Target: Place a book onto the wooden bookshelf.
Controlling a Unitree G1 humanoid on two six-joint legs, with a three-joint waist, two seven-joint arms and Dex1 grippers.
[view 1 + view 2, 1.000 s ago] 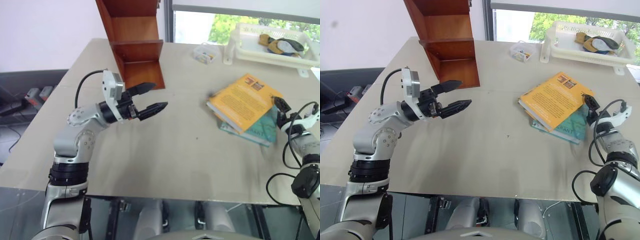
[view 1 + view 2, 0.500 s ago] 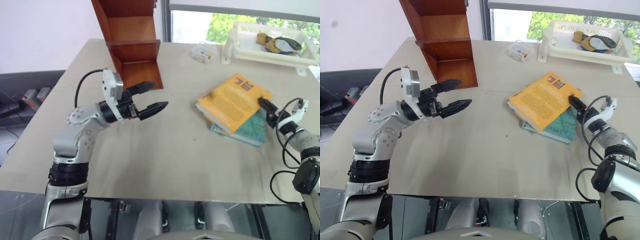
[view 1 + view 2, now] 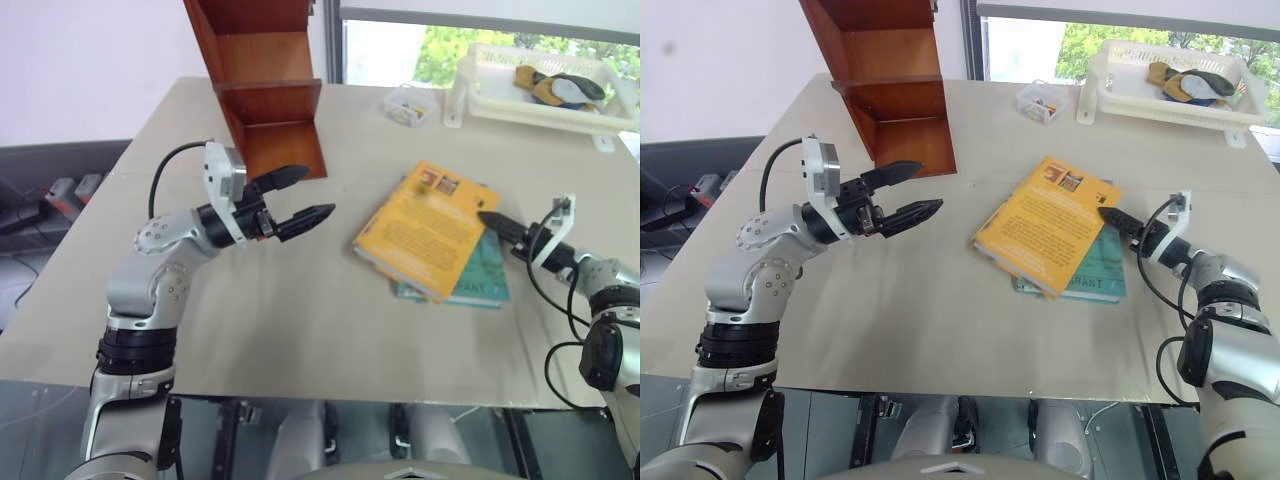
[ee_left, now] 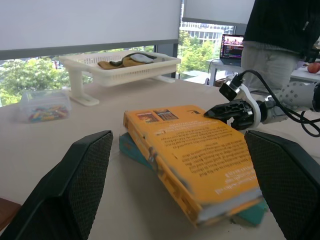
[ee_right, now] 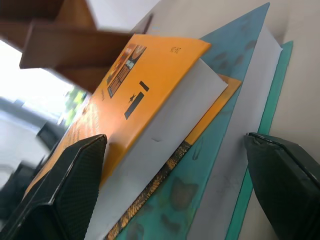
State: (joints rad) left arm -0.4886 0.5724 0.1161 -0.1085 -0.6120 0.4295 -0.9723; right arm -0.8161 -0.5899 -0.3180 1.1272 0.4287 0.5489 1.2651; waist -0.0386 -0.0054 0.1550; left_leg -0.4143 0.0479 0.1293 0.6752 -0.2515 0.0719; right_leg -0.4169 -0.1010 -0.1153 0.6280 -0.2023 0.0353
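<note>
Shoving the book (image 3: 425,228) and the teal book (image 3: 480,275) under it toward 9 o'clock compared with a second ago, with the right gripper (image 3: 500,225) following behind. Now resting mid-table (image 3: 300,330), on top of the teal one, at 3 o'clock from the left gripper (image 3: 305,195) and well short of the wooden bookshelf (image 3: 270,90) up at 11.

Both grippers spread wide, gripping nothing. Right one just nosing the orange book's corner at its 3 o'clock side.

For doing this well: keep the push low and square on the thick page edge so as not to spin it, and try shedding the teal one before any handover to the waiting left gripper.

View-wise: head views give the layout and the shelf. Right wrist view gives the pale page edge sitting between the spread fingers. Left wrist view adds a person (image 4: 280,35) standing by a laptop (image 4: 234,46) in the background.
</note>
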